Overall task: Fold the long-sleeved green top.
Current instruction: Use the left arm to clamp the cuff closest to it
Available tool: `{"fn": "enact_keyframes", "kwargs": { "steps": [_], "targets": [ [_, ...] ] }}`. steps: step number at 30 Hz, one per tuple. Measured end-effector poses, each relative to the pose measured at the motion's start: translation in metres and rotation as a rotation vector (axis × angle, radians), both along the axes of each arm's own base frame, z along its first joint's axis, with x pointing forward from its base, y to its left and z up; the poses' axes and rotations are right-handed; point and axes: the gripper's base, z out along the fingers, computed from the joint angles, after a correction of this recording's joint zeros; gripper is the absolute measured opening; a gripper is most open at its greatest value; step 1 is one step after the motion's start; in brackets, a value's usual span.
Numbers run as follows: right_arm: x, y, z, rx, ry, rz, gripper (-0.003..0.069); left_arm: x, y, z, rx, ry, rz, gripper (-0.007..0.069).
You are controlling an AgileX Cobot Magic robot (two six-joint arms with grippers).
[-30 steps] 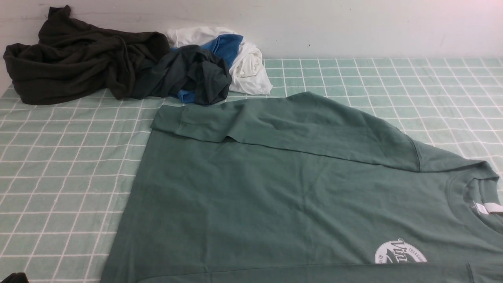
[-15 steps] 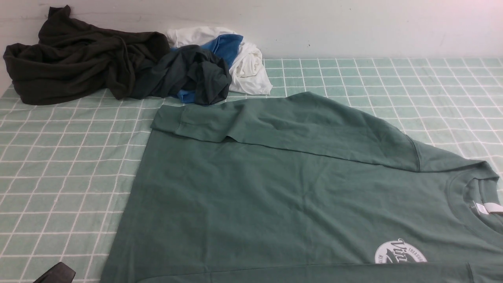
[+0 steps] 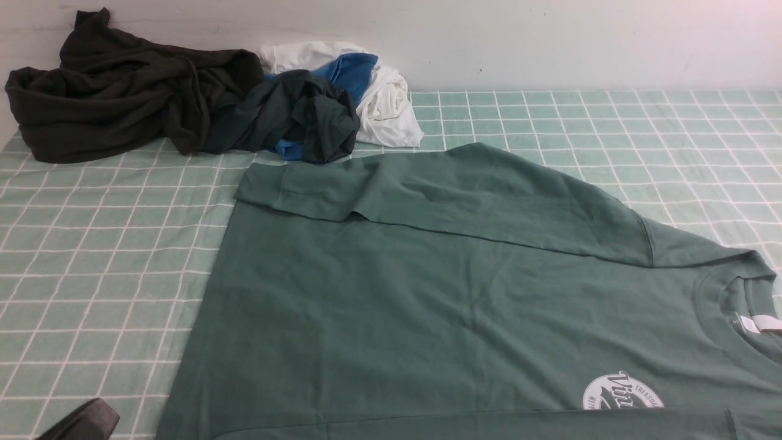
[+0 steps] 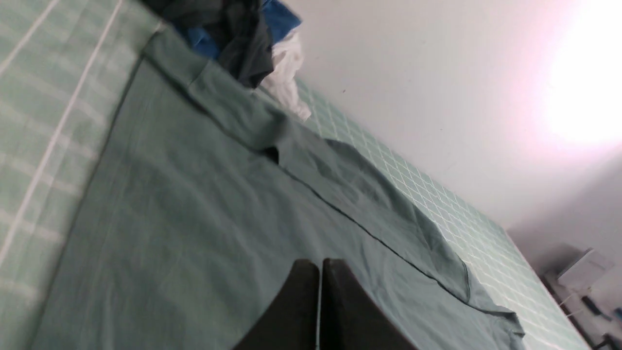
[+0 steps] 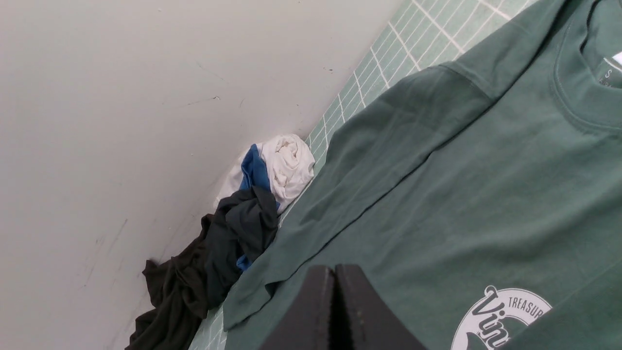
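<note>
The green long-sleeved top (image 3: 427,305) lies flat on the checked cloth, front up, neck to the right. Its far sleeve (image 3: 427,189) is folded across the body, cuff toward the left. The white neck label (image 3: 757,324) and round white logo (image 3: 622,392) show at the right. My left gripper (image 3: 79,421) pokes in at the bottom left corner of the front view; in the left wrist view it (image 4: 319,265) is shut and empty above the top (image 4: 194,218). My right gripper (image 5: 334,270) is shut and empty above the top (image 5: 461,194), out of the front view.
A very dark blackish-green garment (image 3: 122,91) lies crumpled at the far left by the wall. A dark teal garment (image 3: 299,116) and white and blue clothes (image 3: 379,91) lie beside it. The green-and-white checked cloth (image 3: 91,275) covers the table.
My left gripper has come further into the bottom left corner of the front view. The top and the clothes pile have not moved.
</note>
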Motion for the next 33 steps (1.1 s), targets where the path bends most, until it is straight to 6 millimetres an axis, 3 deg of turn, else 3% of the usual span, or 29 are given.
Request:
{"fn": "enact_keyframes", "kwargs": {
  "steps": [1, 3, 6, 8, 9, 10, 13, 14, 18, 22, 26, 28, 33],
  "targets": [
    [0.000, 0.000, 0.000, -0.002, 0.000, 0.000, -0.0014, 0.000, 0.000, 0.002, 0.011, -0.009, -0.001, -0.0003],
    [0.000, 0.000, 0.002, -0.101, -0.018, 0.010, -0.0014, -0.007, -0.002, 0.033, 0.154, -0.120, -0.024, -0.0003],
    [-0.002, 0.000, 0.014, -0.216, -0.056, 0.020, -0.0014, -0.006, -0.003, 0.048, 0.240, -0.123, -0.043, -0.0003],
    [-0.002, -0.002, 0.047, -0.412, -0.112, 0.020, -0.0014, 0.003, -0.004, 0.066, 0.385, -0.055, -0.078, -0.0003],
    [-0.002, -0.002, 0.050, -0.427, -0.112, 0.021, -0.0014, 0.007, -0.004, 0.068, 0.410, -0.026, -0.088, -0.0003],
    [0.003, -0.002, 0.072, -0.552, -0.097, 0.041, -0.0014, 0.016, -0.003, 0.079, 0.509, 0.051, -0.119, -0.0003],
    [0.014, -0.002, 0.100, -0.719, -0.018, 0.109, -0.0014, 0.033, 0.001, 0.093, 0.630, 0.211, -0.174, -0.0003],
    [0.025, -0.002, 0.117, -0.833, 0.069, 0.179, -0.0014, 0.049, 0.004, 0.103, 0.706, 0.342, -0.216, -0.0003],
    [0.056, 0.001, 0.134, -0.938, 0.293, 0.395, -0.0014, 0.079, 0.008, 0.110, 0.853, 0.577, -0.318, -0.0003],
    [0.071, 0.015, 0.127, -0.969, 0.444, 0.644, -0.0014, 0.102, -0.006, 0.099, 0.916, 0.670, -0.443, -0.0002],
    [0.073, 0.037, 0.107, -1.029, 0.590, 0.951, -0.0014, 0.122, -0.032, 0.071, 0.991, 0.796, -0.636, 0.0011],
    [0.073, 0.042, 0.105, -1.041, 0.605, 0.999, -0.0014, 0.127, -0.039, 0.062, 1.007, 0.838, -0.682, 0.0030],
    [0.074, 0.050, 0.103, -1.066, 0.582, 1.047, -0.0014, 0.148, -0.059, 0.024, 1.069, 0.977, -0.802, 0.0180]
  ]
}}
